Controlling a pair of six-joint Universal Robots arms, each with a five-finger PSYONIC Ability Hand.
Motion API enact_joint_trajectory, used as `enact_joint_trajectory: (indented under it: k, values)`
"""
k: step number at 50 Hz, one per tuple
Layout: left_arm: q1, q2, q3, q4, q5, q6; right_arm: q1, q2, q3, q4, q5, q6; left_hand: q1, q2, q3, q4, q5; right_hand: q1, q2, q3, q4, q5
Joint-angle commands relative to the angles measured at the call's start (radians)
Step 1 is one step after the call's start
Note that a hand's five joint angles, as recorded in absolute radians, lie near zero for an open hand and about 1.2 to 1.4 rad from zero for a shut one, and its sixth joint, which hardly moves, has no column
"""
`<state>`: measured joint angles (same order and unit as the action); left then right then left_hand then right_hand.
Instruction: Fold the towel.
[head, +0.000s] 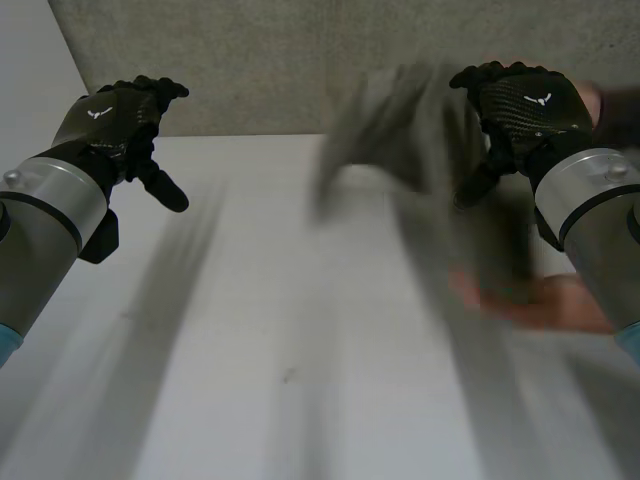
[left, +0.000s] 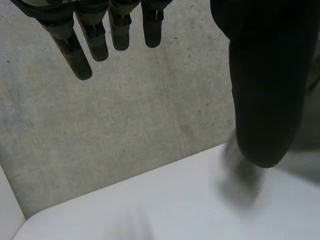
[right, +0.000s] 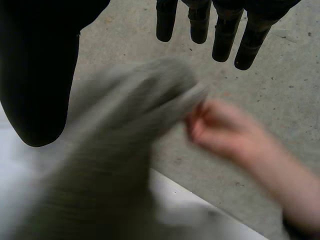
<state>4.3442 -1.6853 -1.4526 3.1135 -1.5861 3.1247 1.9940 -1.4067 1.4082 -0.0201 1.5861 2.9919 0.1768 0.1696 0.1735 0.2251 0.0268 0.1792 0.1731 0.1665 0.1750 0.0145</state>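
Observation:
A grey towel hangs in the air over the table's far right part, blurred by motion. A person's hand pinches its edge, and another person's hand lies low beneath it. My right hand is raised just right of the towel, open, with straight fingers and nothing in it. In the right wrist view the towel passes below that hand's thumb without being held. My left hand hovers open at the far left, well away from the towel.
The white table spreads out below both arms, its far edge meeting a grey concrete floor. The table's corner lies below my left hand's fingers.

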Motion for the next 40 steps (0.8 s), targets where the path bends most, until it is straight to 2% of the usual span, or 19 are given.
enact_joint_trajectory:
  k: [1, 34, 40]
  values:
    - [0.002, 0.001, -0.003, 0.000, 0.000, 0.000, 0.000, 0.000, 0.000, 0.000, 0.000, 0.001, 0.004, 0.012, 0.008, -0.044, -0.020, -0.005, 0.001, 0.008, 0.000, -0.014]
    - [-0.001, -0.033, -0.005, 0.000, 0.008, 0.003, 0.011, 0.031, -0.002, 0.005, -0.020, -0.010, 0.007, 0.015, 0.011, -0.041, -0.017, -0.005, 0.001, 0.008, 0.000, -0.014]
    - [-0.023, -0.077, -0.014, -0.001, 0.099, 0.003, 0.011, 0.109, -0.037, 0.106, -0.078, -0.135, 0.031, 0.038, 0.034, -0.017, 0.006, -0.005, 0.001, 0.008, 0.000, -0.014]
